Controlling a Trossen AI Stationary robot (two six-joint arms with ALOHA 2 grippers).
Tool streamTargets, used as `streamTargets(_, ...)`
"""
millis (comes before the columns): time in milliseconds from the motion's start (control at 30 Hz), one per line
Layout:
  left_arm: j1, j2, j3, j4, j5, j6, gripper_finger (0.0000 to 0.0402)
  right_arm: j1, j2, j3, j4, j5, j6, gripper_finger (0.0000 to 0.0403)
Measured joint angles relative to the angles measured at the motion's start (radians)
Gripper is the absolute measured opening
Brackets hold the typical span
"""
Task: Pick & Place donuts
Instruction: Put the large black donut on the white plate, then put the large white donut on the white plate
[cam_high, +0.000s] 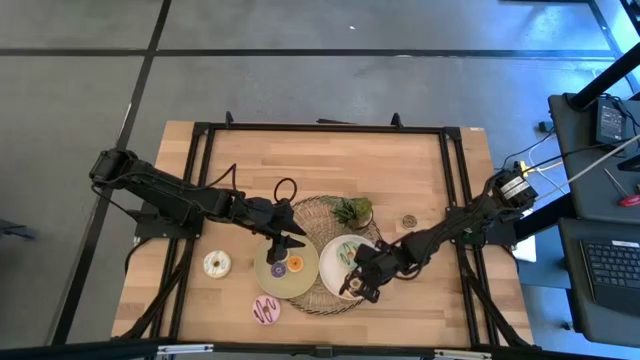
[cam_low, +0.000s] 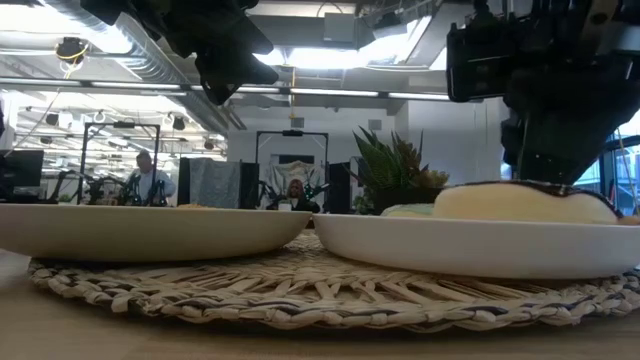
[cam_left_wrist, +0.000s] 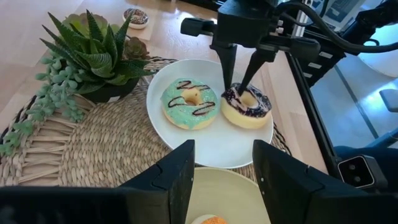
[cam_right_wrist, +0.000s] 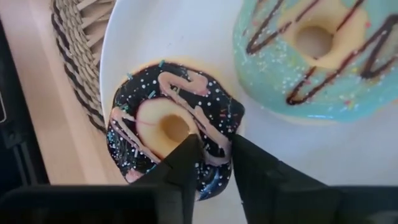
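The dark-iced donut (cam_right_wrist: 171, 140) lies flat on the white plate (cam_left_wrist: 211, 146), directly under the right gripper (cam_left_wrist: 239, 78), whose jaws stand a little apart and straddle one side of the ring: one finger reaches toward the centre hole, the other sits just outside the rim, so the ring wall lies between them. Whether the pads actually press the icing cannot be told; the jaws look spread rather than pinching. A ring has no long axis, so what matters is that the jaws line up across the wall, which they seem to. Just beside it, on the same side as the right jaws, rests the mint green donut (cam_left_wrist: 189, 102), close enough to be nudged. The left gripper (cam_left_wrist: 221, 168) hovers with jaws spread over the neighbouring plate (cam_high: 287, 268), where an orange donut (cam_high: 295, 264) and a purple donut (cam_high: 278, 270) lie. Farther out on the desk (cam_high: 400, 170) sit a cream donut (cam_high: 217, 264), a pink striped donut (cam_high: 266, 310), a brown donut (cam_high: 409, 221) and the leafy plant (cam_high: 352, 211).
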Motion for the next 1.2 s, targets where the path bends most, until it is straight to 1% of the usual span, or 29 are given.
streamTargets(133,0.0,0.0,0.0,0.0,0.005,-0.018,0.0159,-0.011,-0.002,0.0,-0.002,0.008,-0.004,0.0132)
streamTargets(267,-0.001,-0.016,0.0,-0.026,0.089,-0.108,0.0158,-0.012,-0.046,0.0,-0.023,0.026,-0.007,0.015)
streamTargets(300,-0.005,-0.022,0.0,-0.036,0.096,-0.14,0.0158,-0.012,-0.063,0.0,-0.04,0.036,-0.009,0.0153)
streamTargets(400,-0.018,-0.046,0.0,-0.148,0.075,-0.238,0.0157,-0.007,-0.12,0.001,-0.11,0.053,-0.026,0.0157)
streamTargets(500,-0.039,-0.082,0.0,-0.285,0.037,-0.348,0.0159,-0.002,-0.182,0.002,-0.222,0.055,-0.06,0.0158)
streamTargets(633,-0.09,-0.151,0.0,-0.482,-0.045,-0.525,0.0158,-0.001,-0.268,-0.001,-0.348,0.065,-0.1,0.0158)
streamTargets(700,-0.126,-0.184,0.0,-0.58,-0.088,-0.616,0.0157,-0.001,-0.32,-0.02,-0.368,0.112,-0.115,0.0158)
streamTargets(767,-0.168,-0.21,0.0,-0.663,-0.112,-0.701,0.0157,-0.002,-0.38,-0.054,-0.378,0.188,-0.114,0.0158)
streamTargets(833,-0.218,-0.231,0.0,-0.729,-0.138,-0.781,0.0158,-0.002,-0.439,-0.1,-0.371,0.266,-0.104,0.0158)
streamTargets(933,-0.295,-0.246,0.0,-0.81,-0.169,-0.933,0.0161,-0.002,-0.517,-0.178,-0.37,0.343,-0.036,0.0158)
streamTargets(1033,-0.369,-0.245,0.0,-0.883,-0.183,-1.117,0.0161,-0.003,-0.574,-0.249,-0.354,0.38,0.028,0.0158)
streamTargets(1133,-0.441,-0.244,0.0,-0.979,-0.206,-1.299,0.016,-0.003,-0.608,-0.313,-0.286,0.413,0.06,0.0158)
streamTargets(1200,-0.483,-0.242,0.0,-1.047,-0.207,-1.411,0.0159,-0.004,-0.617,-0.349,-0.206,0.421,0.05,0.0158)
